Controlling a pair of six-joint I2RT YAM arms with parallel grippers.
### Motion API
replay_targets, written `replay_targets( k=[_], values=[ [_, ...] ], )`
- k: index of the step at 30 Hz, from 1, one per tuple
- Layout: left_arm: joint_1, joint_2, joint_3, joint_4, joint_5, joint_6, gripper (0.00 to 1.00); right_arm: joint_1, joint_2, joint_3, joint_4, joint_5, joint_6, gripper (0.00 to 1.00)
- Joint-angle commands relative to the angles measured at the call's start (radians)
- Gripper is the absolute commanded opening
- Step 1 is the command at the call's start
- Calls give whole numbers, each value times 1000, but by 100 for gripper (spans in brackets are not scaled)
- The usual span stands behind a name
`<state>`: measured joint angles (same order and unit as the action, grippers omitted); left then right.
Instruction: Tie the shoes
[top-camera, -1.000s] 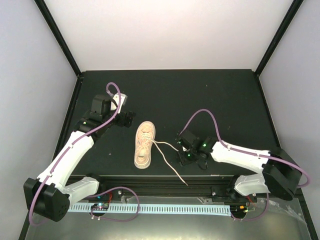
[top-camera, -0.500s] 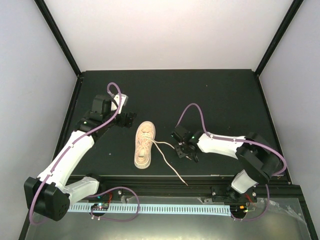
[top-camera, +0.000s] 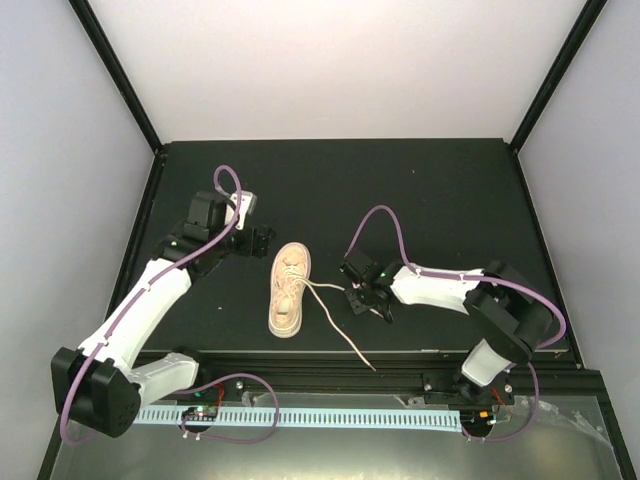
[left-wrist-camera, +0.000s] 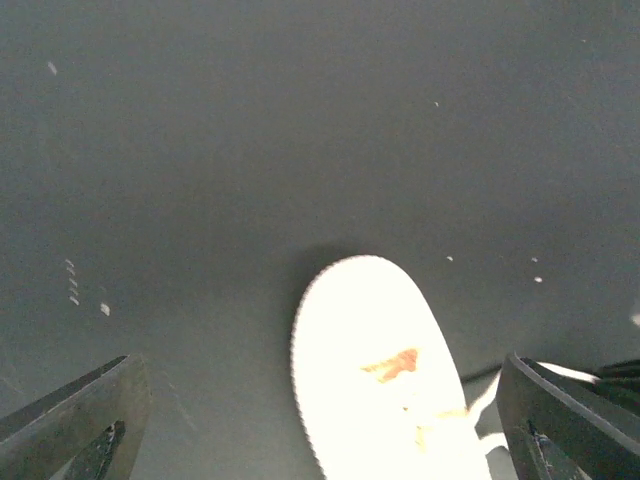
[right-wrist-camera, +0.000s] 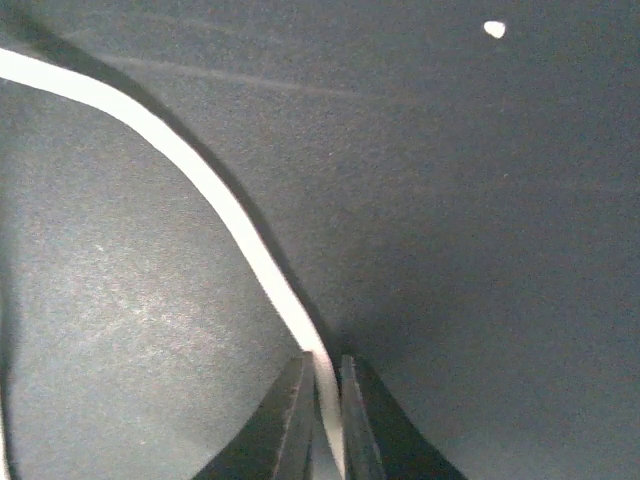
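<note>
Currently the right pincer (right-wrist-camera: 322, 395) nips the lace (right-wrist-camera: 230, 215) on the counter (top-camera: 450, 200), while the left pincer (top-camera: 262, 240) gapes wide beside the sneaker (top-camera: 288, 290).

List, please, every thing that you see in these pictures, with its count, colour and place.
shoe: one, beige, middle of the table.
laces: two loose ends, off-white, lying right of the shoe.
table: one, black, under everything.
arms: two, white and black, reaching in from the near edge.
left gripper: one, black, open, beside the shoe's far end.
right gripper: one, black, right of the shoe, closed on one lace end.
</note>
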<state>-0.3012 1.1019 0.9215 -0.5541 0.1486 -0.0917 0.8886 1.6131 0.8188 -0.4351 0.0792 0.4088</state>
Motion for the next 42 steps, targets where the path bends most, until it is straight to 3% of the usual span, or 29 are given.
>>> replay_targets(
  k=[1, 2, 8, 13, 21, 27, 29, 32, 34, 37, 42],
  values=[
    [-33, -17, -85, -2, 113, -213, 96, -6, 12, 5, -5, 25, 6, 6],
    [-47, -32, -129, 27, 143, -255, 96, -7, 0, 10, -14, 31, 8, 2],
    [-134, -86, -287, 85, 201, -386, 94, -70, -118, 83, -76, 30, 3, 2],
    [-137, -200, -355, 119, 173, -410, 94, -79, -144, 299, -140, 21, -56, 2],
    [-127, -404, -399, 172, -24, -390, 97, -30, 126, 798, -206, -142, -113, 2],
    [-122, -490, -492, 219, -25, -447, 97, 27, 317, 933, -136, -296, -29, 2],
    [-120, -514, -525, 235, -12, -464, 97, 36, 352, 946, -127, -297, -16, 15],
    [-120, -510, -556, 246, 13, -486, 97, 36, 356, 938, -151, -243, -7, 58],
    [-118, -494, -561, 251, 14, -497, 97, 31, 300, 895, -159, -195, -17, 73],
    [-100, -456, -557, 274, 21, -517, 95, 3, 181, 761, -142, -167, -29, 79],
    [-36, -357, -548, 342, 77, -559, 88, -32, -28, 454, -74, -159, -49, 81]
  ],
)
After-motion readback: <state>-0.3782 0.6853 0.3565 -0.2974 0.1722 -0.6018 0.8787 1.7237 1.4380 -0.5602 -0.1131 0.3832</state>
